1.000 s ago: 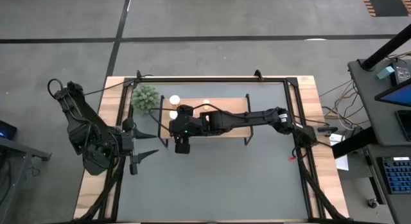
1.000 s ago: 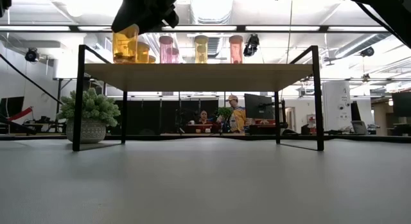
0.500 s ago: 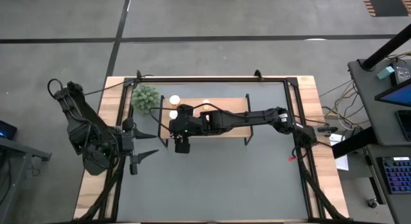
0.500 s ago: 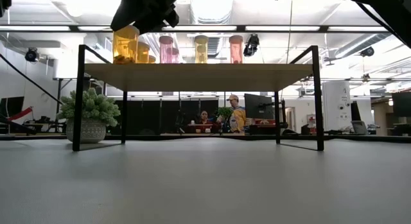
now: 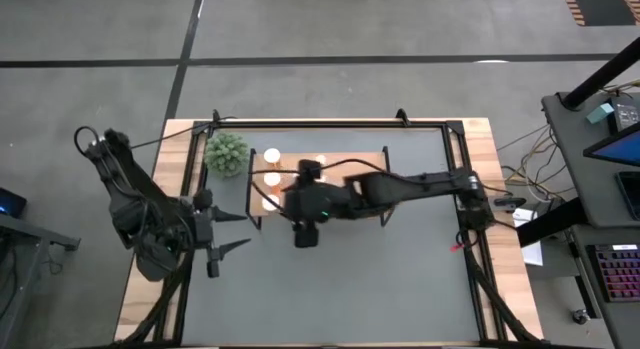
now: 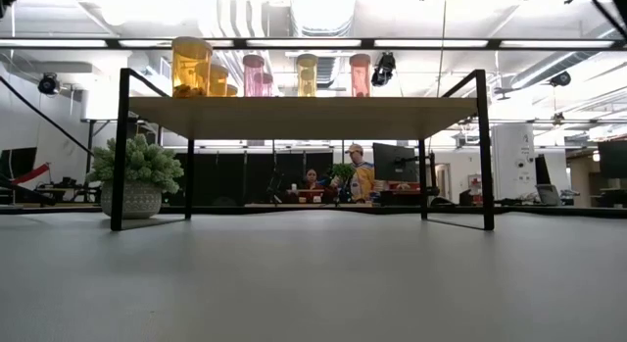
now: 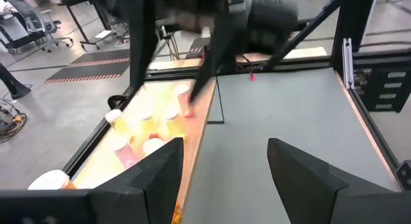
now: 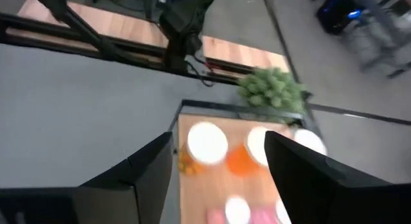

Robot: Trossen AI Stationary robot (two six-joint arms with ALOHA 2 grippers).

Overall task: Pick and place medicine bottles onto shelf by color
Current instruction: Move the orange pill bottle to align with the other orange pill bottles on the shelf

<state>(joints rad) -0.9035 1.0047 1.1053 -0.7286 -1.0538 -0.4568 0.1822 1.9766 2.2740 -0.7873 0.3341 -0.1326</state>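
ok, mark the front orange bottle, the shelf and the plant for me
front orange bottle (image 6: 191, 68), low view, middle of its body.
shelf (image 6: 304, 117), low view, front edge of the board.
plant (image 5: 227, 153), high view, centre of the green ball.

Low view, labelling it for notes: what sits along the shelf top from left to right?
On the shelf: big orange bottle → pink bottle → yellow bottle → second pink bottle. Bottles hidden behind the orange one are left out.

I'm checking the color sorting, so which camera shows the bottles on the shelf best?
The low view: bottles stand side-on, colors clear. The high view shows only white caps. Both wrist views show them blurred.
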